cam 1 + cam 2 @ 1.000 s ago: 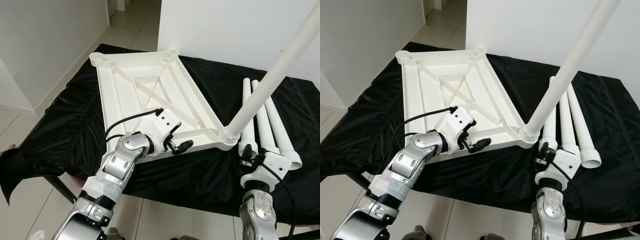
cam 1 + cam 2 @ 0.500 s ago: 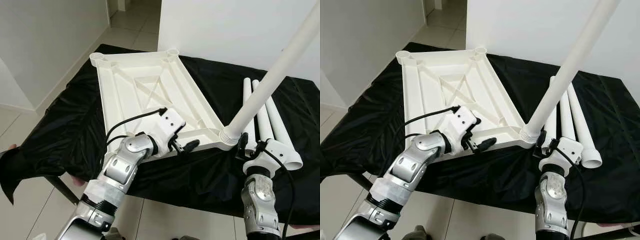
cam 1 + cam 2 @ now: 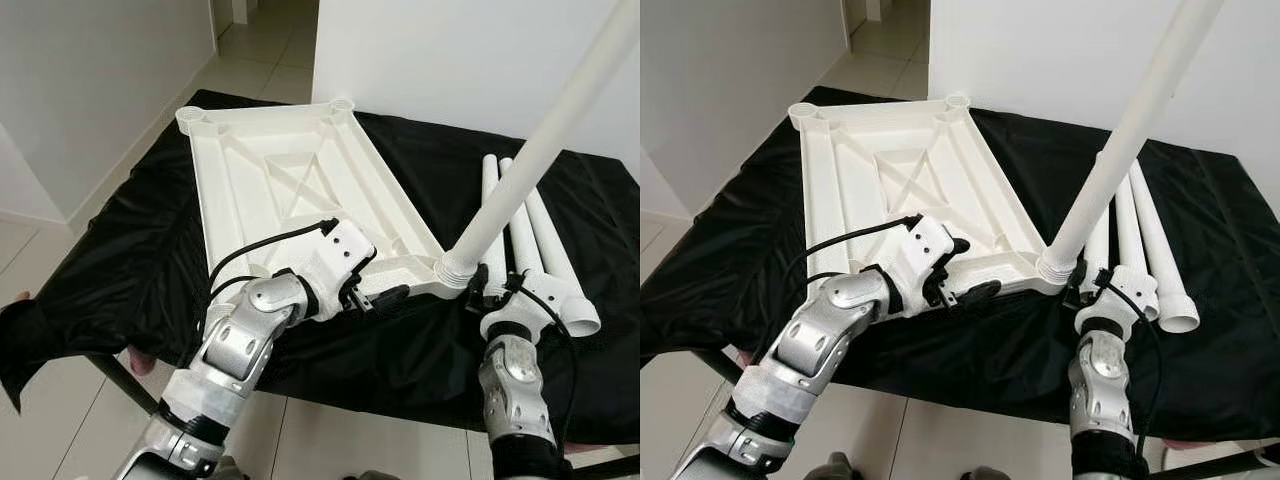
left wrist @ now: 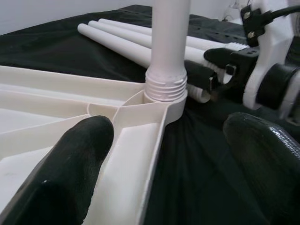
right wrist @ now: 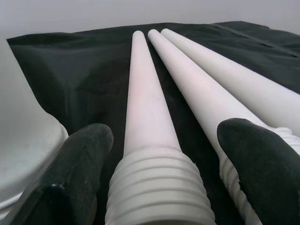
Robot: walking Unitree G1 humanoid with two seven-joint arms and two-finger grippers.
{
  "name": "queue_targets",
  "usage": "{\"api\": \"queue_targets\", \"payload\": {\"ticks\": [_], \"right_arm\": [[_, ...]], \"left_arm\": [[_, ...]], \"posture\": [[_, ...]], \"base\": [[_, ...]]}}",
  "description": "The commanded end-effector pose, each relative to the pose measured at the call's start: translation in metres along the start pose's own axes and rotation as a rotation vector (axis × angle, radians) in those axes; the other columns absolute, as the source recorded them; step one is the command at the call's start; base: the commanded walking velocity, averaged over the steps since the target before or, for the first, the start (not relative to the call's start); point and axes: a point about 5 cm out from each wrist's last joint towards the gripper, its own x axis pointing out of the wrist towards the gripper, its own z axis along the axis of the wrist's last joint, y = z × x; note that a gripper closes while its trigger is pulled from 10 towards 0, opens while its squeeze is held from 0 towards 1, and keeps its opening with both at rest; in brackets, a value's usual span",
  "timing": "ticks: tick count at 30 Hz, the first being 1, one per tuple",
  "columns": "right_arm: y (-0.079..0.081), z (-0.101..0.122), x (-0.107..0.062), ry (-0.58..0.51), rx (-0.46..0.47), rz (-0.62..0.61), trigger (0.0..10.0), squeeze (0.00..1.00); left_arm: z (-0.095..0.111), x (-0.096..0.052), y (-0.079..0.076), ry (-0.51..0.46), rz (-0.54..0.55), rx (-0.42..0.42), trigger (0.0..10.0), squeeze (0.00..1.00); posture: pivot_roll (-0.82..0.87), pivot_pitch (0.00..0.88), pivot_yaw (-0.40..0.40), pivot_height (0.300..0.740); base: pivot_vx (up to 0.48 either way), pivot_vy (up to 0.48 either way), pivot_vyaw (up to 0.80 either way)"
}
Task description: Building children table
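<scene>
The white plastic tabletop lies upside down on a black-draped table. One white leg stands screwed into its near right corner socket, leaning up and to the right. Three loose legs lie side by side on the cloth right of it. My left gripper is open at the tabletop's near rim, one finger over the rim and the other over the cloth, just left of the socket. My right gripper is open at the legs' near ends, its fingers either side of one leg's threaded end.
The black cloth covers the whole table and hangs over its near edge. A white wall stands behind the table, with tiled floor to the left. The standing leg rises across the space above the loose legs.
My left gripper has slid right along the near rim toward the corner socket. My right gripper has moved forward up to the threaded ends of the loose legs.
</scene>
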Motion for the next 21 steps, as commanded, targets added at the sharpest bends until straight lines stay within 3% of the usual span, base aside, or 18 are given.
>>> {"api": "queue_targets", "payload": {"ticks": [1, 21], "right_arm": [[0.003, -0.009, 0.000, 0.048, -0.008, 0.032, 10.0, 0.00], [0.009, -0.031, 0.006, 0.150, 0.008, 0.083, 10.0, 0.00]], "left_arm": [[0.006, 0.000, -0.010, -0.012, -0.126, 0.003, 10.0, 0.00], [0.019, 0.000, -0.011, -0.034, -0.114, 0.019, 10.0, 0.00]], "posture": [[0.09, 0.004, -0.033, 0.740], [0.10, 0.001, -0.039, 0.740]], "base": [[0.000, 0.000, 0.00], [0.000, 0.000, 0.00]]}}
